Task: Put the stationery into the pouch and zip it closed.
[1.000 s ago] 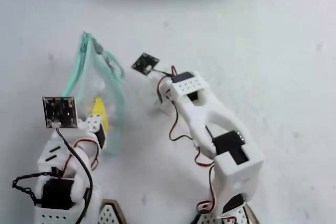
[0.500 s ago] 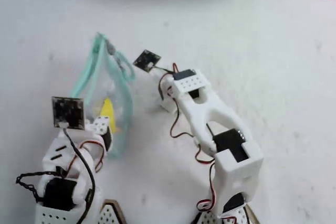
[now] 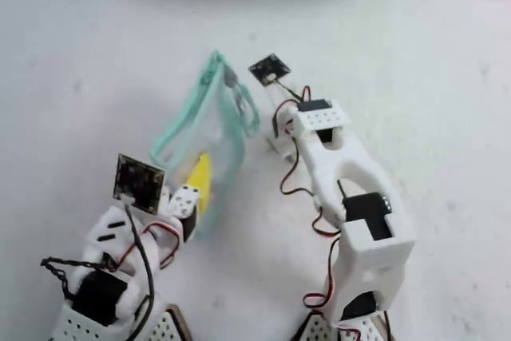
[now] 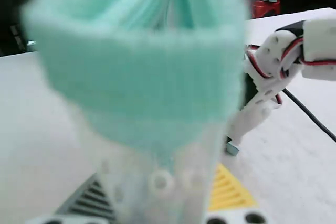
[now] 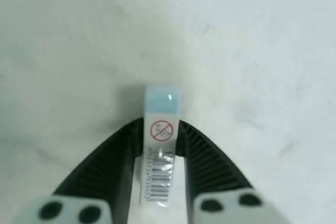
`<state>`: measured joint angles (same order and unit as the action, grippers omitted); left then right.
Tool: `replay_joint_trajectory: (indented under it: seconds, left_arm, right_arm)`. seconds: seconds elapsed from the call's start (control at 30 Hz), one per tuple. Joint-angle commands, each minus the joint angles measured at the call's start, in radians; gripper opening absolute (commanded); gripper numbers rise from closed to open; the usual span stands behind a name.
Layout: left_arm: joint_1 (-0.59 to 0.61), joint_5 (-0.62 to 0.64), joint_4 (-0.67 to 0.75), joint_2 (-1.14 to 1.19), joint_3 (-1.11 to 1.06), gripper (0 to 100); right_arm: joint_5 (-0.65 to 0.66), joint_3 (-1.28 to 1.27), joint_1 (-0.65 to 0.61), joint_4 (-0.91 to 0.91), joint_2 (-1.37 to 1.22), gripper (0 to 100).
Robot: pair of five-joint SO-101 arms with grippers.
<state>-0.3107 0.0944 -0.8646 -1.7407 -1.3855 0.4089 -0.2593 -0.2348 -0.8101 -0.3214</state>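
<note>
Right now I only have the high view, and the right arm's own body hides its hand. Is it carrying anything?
Observer: Yes. The right wrist view shows the right hand shut on a slim white stick with a pale blue tip.
Operator: Does the tip clear the fingers?
Observer: Yes, the blue end juts past both black fingers, with bare white table behind it, not pouch.
Operator: And the other arm's grip?
Observer: The left wrist view shows the left hand shut on the clear pouch with mint-green trim, the trim close against its camera.
</note>
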Motion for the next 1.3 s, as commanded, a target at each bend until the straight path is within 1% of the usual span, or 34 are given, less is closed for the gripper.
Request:
replay_joint_trajectory:
  seconds: [0.0,0.2,0.37,0.5,0.6,0.7,0.87,1.27]
  left_arm:
    - [-0.073,-0.017,0.012,-0.015,-0.015,6]
    - [-0.093,-0.018,0.011,-0.015,-0.044,6]
    - [-0.087,-0.023,0.006,-0.015,-0.044,6]
    - [-0.11,-0.137,-0.043,-0.015,-0.043,6]
    - [-0.156,-0.178,-0.066,-0.015,-0.043,6]
    - [-0.176,-0.181,-0.071,-0.015,-0.044,7]
    - [-0.171,-0.175,-0.08,-0.015,-0.046,18]
    - [-0.171,-0.178,-0.091,-0.015,-0.046,18]
  right_arm:
    - [-0.064,0.023,0.048,0.03,0.036,1.6]
    - [-0.161,0.023,0.11,0.044,0.039,1.6]
    - [-0.167,0.023,0.108,0.041,0.038,1.6]
    - [-0.163,0.023,0.105,0.042,0.031,1.6]
    - [-0.161,0.023,0.088,0.041,0.03,1.6]
    - [-0.161,0.021,0.059,0.036,0.03,1.6]
    - [-0.161,0.021,0.061,0.036,0.028,1.6]
    - [-0.161,0.021,0.061,0.036,0.028,1.6]
